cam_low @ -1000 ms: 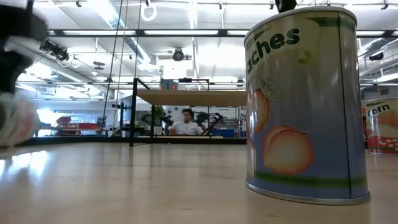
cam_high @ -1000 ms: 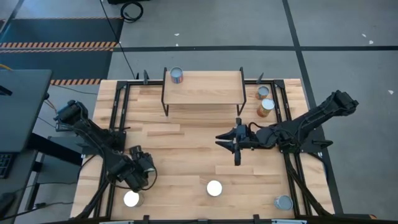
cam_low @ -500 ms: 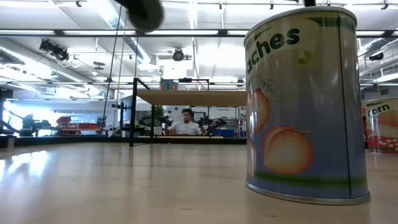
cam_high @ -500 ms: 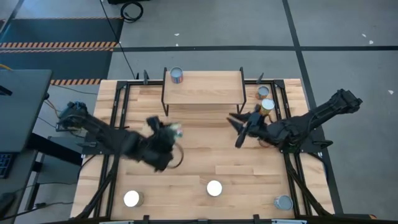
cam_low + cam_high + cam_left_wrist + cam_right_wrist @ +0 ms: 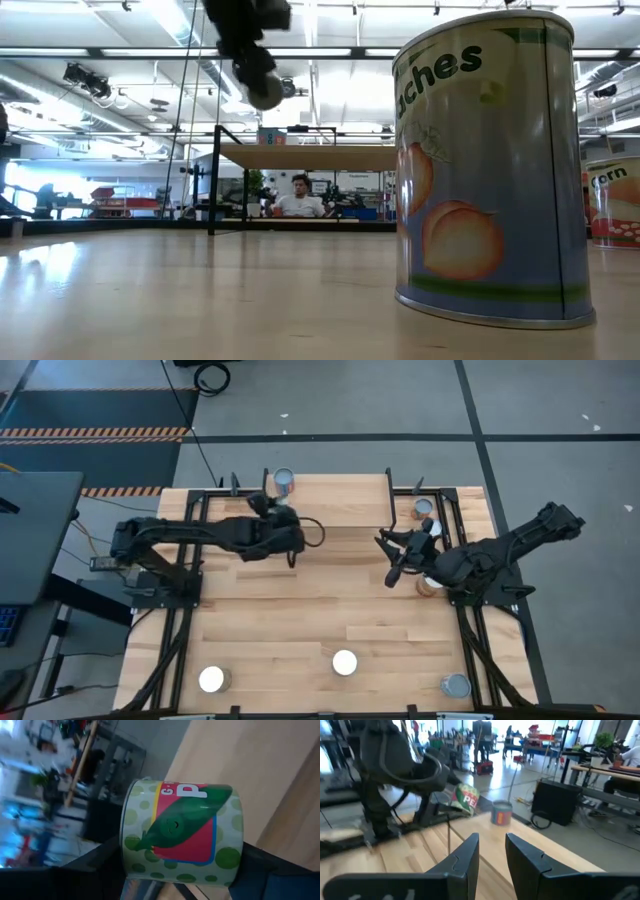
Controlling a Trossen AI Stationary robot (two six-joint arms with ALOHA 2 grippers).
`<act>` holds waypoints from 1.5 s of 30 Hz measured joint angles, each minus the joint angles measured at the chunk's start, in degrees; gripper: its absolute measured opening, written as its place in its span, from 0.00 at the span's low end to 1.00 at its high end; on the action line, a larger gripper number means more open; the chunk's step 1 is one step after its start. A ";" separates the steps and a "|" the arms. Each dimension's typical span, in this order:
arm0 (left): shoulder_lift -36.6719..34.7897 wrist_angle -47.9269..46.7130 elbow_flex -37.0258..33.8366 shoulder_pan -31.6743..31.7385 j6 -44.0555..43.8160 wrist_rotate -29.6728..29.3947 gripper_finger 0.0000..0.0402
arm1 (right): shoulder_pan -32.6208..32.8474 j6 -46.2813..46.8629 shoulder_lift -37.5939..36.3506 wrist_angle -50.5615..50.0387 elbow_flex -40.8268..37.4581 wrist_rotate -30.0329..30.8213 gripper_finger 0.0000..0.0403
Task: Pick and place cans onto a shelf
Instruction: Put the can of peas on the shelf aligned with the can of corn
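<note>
Above wooden tabletop (image 5: 300, 610), outstretched left gripper (image 5: 283, 520) jaws clamping pea can (image 5: 182, 837); right gripper (image 5: 492, 854) jaws parted.

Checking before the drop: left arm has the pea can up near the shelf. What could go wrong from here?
1. The left gripper carries the pea can tilted a little; released so, it might tip over.
2. A blue can already stands at the shelf's left corner, close by; it could get knocked.
3. The right gripper, open and empty, hovers near the shelf's right end; both arms could crowd.
</note>
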 joint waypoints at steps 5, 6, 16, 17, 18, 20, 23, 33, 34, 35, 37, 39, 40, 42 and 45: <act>5.85 0.39 -0.07 -0.57 9.48 -8.21 0.67 | -1.01 1.05 0.72 -3.90 -0.01 0.35 0.25; 6.68 0.46 -0.07 -1.13 9.96 -10.08 0.67 | -1.21 1.04 0.80 -4.24 0.00 0.71 0.25; 11.71 -2.17 -0.04 -4.10 4.94 -18.99 0.67 | -3.07 1.21 1.24 -4.88 0.01 1.08 0.25; 11.88 -2.64 -0.07 -3.97 3.64 -18.92 0.67 | -3.16 1.23 1.23 -4.90 0.01 1.08 0.25; 12.08 -2.55 -0.02 -3.77 2.74 -18.88 0.67 | -3.19 1.23 1.23 -4.97 0.01 1.10 0.25; 12.20 -3.31 -0.03 -3.39 2.58 -17.87 0.67 | -3.17 1.25 1.25 -5.29 0.01 1.06 0.25; 12.18 -3.24 -0.02 -2.99 2.13 -14.69 0.67 | -3.17 2.60 1.25 -6.30 0.01 1.04 0.25; 12.20 -3.52 -0.04 -0.98 1.02 -10.13 0.73 | -3.17 4.27 1.25 -6.49 0.01 1.01 0.25; 12.20 -3.56 -0.04 -0.44 1.06 -9.34 0.74 | -3.17 4.27 1.25 -6.49 0.01 1.00 0.26; 12.20 -3.63 -0.04 0.08 1.06 -8.24 0.75 | -3.17 4.27 1.25 -6.49 0.01 1.01 0.25; 12.20 -3.91 -0.04 0.93 1.05 -6.01 0.76 | -3.17 4.29 1.25 -6.49 0.01 1.01 0.25; 12.20 -4.20 -0.04 1.49 1.28 -4.87 0.78 | -3.17 4.34 1.25 -6.49 0.01 1.01 0.26; 12.20 -4.20 -0.04 1.62 1.40 -4.52 0.78 | -3.17 4.34 1.25 -6.49 0.01 0.99 0.25; 12.20 -4.26 -0.04 1.86 1.42 -4.15 0.78 | -3.17 4.36 1.25 -6.49 0.01 1.01 0.26; 12.20 -4.46 -0.04 1.86 1.76 -3.39 0.78 | -3.17 4.36 1.25 -6.49 0.01 1.01 0.25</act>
